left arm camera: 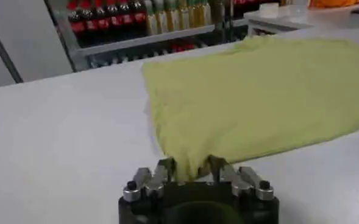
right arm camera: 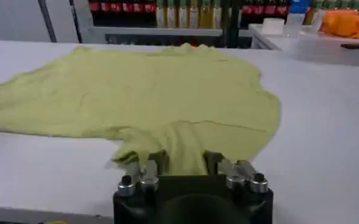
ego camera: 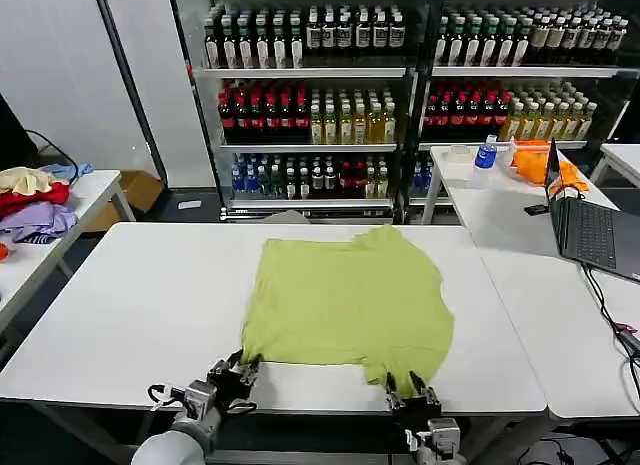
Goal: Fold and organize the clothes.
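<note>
T-shirt (ego camera: 345, 300) near side sits between both grippers' jaws.

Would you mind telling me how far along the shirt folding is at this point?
Early stage. Done: the T-shirt lies spread out on the white table, no fold visible yet. In hand: the left gripper has its jaws pinching the shirt's near left corner, and the right gripper pinches a near-edge flap on the right. Left: every fold, then placing the shirt neatly.

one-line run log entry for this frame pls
phase: grasp at near side edge | left gripper: shut on T-shirt near-left corner | right gripper: shut on T-shirt near sleeve | shirt: flat on white table
</note>
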Robot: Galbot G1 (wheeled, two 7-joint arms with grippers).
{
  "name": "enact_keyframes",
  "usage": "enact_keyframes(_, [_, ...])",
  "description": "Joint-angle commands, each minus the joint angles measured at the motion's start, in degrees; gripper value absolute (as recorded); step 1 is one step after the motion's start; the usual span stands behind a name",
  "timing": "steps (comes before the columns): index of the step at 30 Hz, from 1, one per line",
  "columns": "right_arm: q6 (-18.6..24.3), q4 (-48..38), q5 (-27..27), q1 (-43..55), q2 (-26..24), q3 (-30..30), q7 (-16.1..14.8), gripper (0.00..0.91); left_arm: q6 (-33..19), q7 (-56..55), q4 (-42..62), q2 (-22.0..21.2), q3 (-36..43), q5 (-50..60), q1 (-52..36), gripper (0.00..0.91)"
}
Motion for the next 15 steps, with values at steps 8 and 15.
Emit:
enact_keyframes(8, [3.6, 5.2, -2.3, -4.7, 0.2, 1.8, -1.0, 0.000, -1.0, 0.6, -2.4, 0.1, -0.4, -0.2, 2.3, 0.020])
enact_keyframes(15, [5.1, 10.0, -3.7, -7.4, -0.1, 3.6, -1.4, 0.000, -1.3, 0.5, -7.2, -0.2, -2.5, -0.3, 5.7, 0.020])
